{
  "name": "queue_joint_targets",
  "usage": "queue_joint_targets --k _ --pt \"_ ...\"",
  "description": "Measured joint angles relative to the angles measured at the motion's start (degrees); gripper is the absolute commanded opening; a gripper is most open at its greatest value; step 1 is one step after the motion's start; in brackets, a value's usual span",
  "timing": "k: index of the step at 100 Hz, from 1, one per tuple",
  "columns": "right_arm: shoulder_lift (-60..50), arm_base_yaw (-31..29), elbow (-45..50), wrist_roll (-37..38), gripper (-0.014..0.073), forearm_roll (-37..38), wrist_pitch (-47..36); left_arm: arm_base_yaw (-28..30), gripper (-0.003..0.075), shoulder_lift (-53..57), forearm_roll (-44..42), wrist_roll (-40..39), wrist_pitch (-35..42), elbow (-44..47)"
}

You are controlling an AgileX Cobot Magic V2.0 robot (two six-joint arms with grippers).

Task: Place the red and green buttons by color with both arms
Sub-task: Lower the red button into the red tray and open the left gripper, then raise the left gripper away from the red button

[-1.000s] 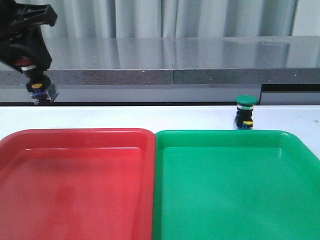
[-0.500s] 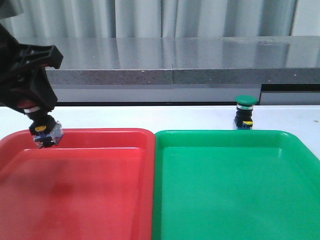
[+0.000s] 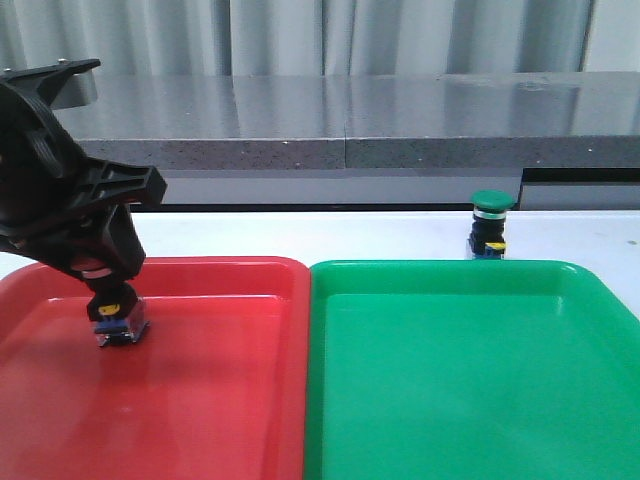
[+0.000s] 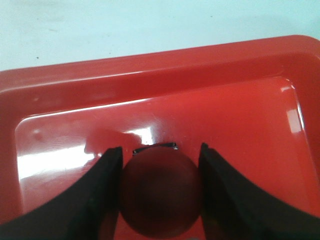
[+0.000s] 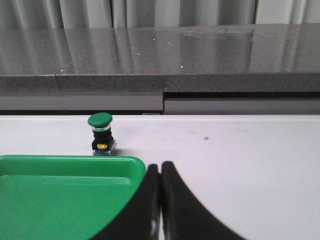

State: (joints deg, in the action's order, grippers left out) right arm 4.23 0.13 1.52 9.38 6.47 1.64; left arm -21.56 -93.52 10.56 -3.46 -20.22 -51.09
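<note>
My left gripper (image 3: 112,290) is shut on the red button (image 4: 161,190). It holds the button upright, with its yellow-blue base (image 3: 120,325) at or just above the floor of the red tray (image 3: 220,400), in the tray's far left part. In the left wrist view the red cap sits between the two dark fingers (image 4: 102,185). The green button (image 3: 491,224) stands upright on the white table just behind the green tray (image 3: 470,400); it also shows in the right wrist view (image 5: 101,133). My right gripper (image 5: 160,172) is shut and empty, beside the green tray's far corner, out of the front view.
The red and green trays lie side by side, touching, across the front of the white table (image 3: 380,235). A grey stone-like ledge (image 3: 350,130) runs behind the table, with curtains beyond.
My left gripper has come down and to the right with the red button, from above the table's far left into the red tray. The green button has not moved.
</note>
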Motion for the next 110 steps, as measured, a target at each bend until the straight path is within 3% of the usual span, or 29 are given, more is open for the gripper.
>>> queue_joint_targets --k 10,22,32,72,110 --pt "0.0 0.0 0.0 0.0 -0.006 0.0 0.0 -0.7 0.0307 -0.1 0.0 0.0 0.5 0.0" --pt "0.0 0.0 0.0 0.0 -0.006 0.0 0.0 -0.9 0.0546 -0.3 0.1 0.0 0.6 0.0" --pt "0.0 0.0 0.0 0.0 -0.006 0.0 0.0 -1.0 0.0638 -0.5 0.1 0.0 0.4 0.0" --pt "0.0 0.0 0.0 0.0 -0.006 0.0 0.0 -0.5 0.0642 5.6 0.2 0.0 0.8 0.0" --pt "0.0 0.0 0.0 0.0 -0.006 0.0 0.0 9.3 0.0642 24.7 -4.3 0.0 5.8 2.1"
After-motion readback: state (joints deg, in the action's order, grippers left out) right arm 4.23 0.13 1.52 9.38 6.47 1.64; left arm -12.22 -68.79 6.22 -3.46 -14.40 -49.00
